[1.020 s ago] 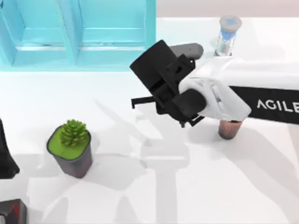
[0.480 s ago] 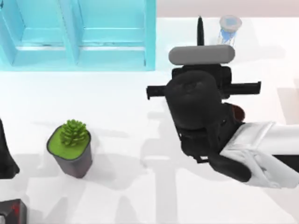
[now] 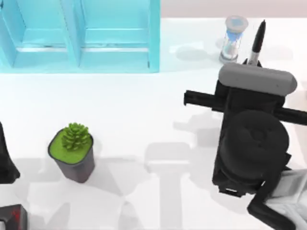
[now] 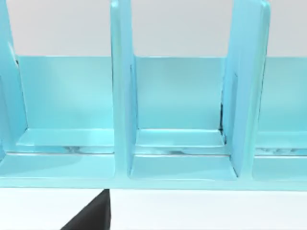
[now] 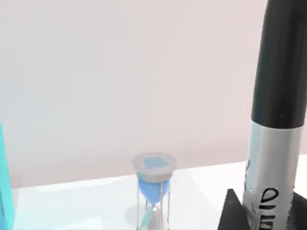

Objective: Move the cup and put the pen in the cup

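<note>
Pen (image 3: 256,42): top view, upper right of frame, poking past right gripper (image 3: 253,67), beside hourglass (image 3: 233,38). Right wrist view: pen (image 5: 273,124) pinched at its lower barrel. You're handling light, stiff, slick plastic; grip mid-barrel. Left gripper: can't tell.

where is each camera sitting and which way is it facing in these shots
Top view: above the table, looking down; the right arm covers the right side with the pen sticking out past it, the plant stands at left, and the parked left arm is at the left edge.
Left wrist view: faces the blue shelf; a dark bit of the arm shows.
Right wrist view: faces the back wall past the hourglass, its held pen upright in front.
Top and right wrist views share the hourglass and pen.
</note>
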